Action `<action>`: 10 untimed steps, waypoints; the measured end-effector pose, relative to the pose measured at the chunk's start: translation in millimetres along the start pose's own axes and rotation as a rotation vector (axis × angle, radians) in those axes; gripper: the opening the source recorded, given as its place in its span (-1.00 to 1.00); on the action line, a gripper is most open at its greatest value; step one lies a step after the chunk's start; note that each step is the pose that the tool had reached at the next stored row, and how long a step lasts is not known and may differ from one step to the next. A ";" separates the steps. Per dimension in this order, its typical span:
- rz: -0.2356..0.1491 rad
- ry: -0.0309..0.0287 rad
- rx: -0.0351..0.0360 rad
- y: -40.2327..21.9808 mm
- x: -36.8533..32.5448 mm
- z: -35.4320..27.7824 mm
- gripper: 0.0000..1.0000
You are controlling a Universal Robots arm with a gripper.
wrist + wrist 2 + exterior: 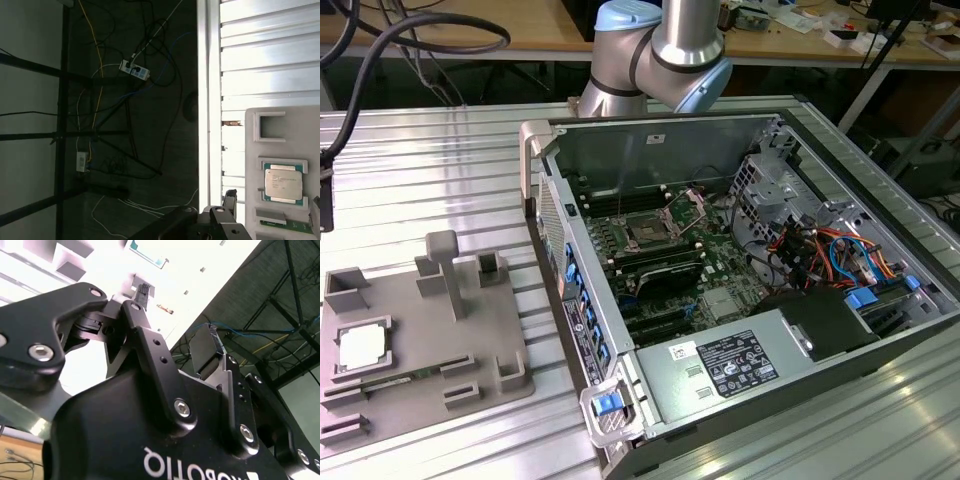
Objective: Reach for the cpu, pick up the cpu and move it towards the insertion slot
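Observation:
The cpu (365, 347) lies flat, silvery top up, in a recess of the grey tray (430, 375) at the exterior view's left. The first wrist view shows the cpu (283, 184) from well above, seated in the tray (280, 120) near the table edge. The insertion slot (648, 230) is a dark square socket with its metal frame swung up, on the green board inside the computer case. The arm (660, 45) rises out of view behind the case. In the second wrist view my gripper (175, 320) is open, its black fingers (142, 290) apart with nothing between them and far from the cpu.
The open computer case (750, 300) takes up the exterior view's right, with drive cables and a power supply inside. Upright posts (445, 265) stand on the tray. Thick black cables (380, 40) hang at the back left. Beyond the ribbed table's edge (210, 100) is a floor with wires.

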State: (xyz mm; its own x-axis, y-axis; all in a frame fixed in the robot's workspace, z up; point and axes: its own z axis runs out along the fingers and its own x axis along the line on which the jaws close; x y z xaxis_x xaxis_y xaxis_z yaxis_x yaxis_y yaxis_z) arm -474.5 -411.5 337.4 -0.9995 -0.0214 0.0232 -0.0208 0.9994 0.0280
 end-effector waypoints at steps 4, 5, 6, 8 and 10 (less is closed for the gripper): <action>0.000 -0.0002 0.0006 0.0 -0.1 1.7 0.21; 0.000 -0.0002 0.0009 -0.1 -0.1 1.9 0.21; 0.000 -0.0002 0.0008 -0.1 -0.1 2.1 0.21; 0.000 -0.0002 0.0009 -0.1 -0.1 3.4 0.21; 0.000 -0.0001 0.0009 -0.1 -0.1 4.5 0.21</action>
State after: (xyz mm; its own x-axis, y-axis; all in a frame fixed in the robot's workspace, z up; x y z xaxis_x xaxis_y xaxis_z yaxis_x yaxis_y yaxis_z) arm -474.4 -411.5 332.9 -0.9995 -0.0214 0.0230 -0.0208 0.9994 0.0271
